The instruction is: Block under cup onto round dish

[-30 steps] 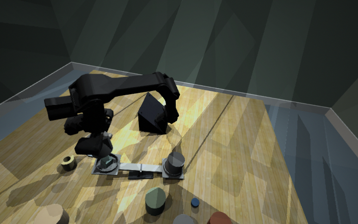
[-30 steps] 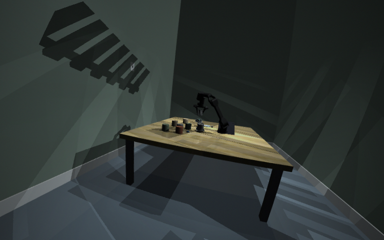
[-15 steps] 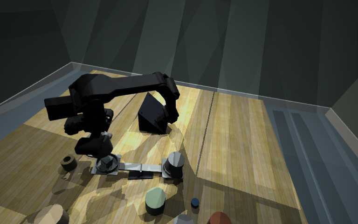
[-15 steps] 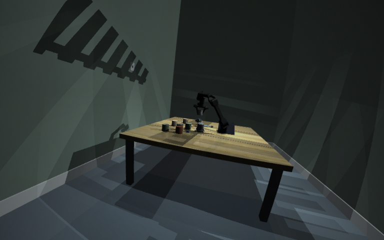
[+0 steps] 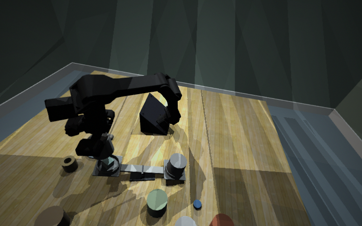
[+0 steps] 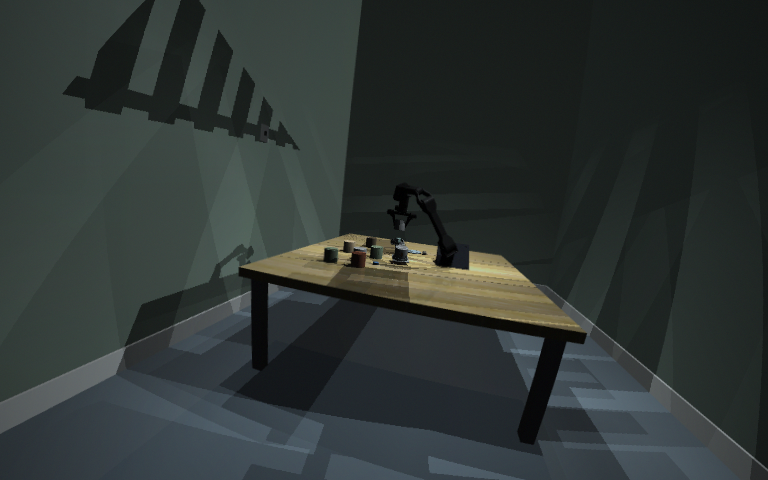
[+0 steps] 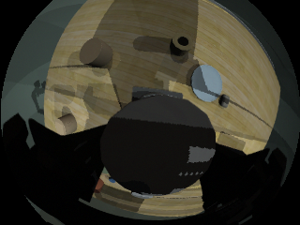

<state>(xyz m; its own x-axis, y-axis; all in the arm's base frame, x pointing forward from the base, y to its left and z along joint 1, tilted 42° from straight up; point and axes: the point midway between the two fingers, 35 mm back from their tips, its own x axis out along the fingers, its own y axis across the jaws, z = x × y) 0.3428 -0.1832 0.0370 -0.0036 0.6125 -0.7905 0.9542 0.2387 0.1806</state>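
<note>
Surface: wooden table [image 5: 240, 138], lit in patches; dark walls behind.
Landmark: balance [image 5: 141, 170], a grey bar with a square pan at each end, taken as reference for all places below.
Gripper: gripper [image 5: 102, 149] is held above the left pan, closed on the lifted cup [image 7: 157, 144]; jaws are kept fairly wide by the cup's body, which fills the wrist view.
Block: teal block [image 5: 108, 163] is exposed on the left pan, directly under the raised cup.
Second cup: other cup [image 5: 175, 165] stands upright on the right pan, untouched.
Dish: pale blue dish [image 7: 206, 82] is mostly hidden by the gripper in the top view; its edge shows just behind the left pan.
Clutter: green cylinder [image 5: 157, 202] and small blue disc [image 5: 197, 204] lie in front of the balance; a brown ring [image 5: 69, 163] lies just left of it.
Risk 1: the bar may tip when the block is removed, and the other cup may be disturbed, ending the attempt.
Risk 2: the held cup may be set down over or carried above the dish.
Risk 3: the block may be knocked off the pan if the cup is lowered nearby.
</note>
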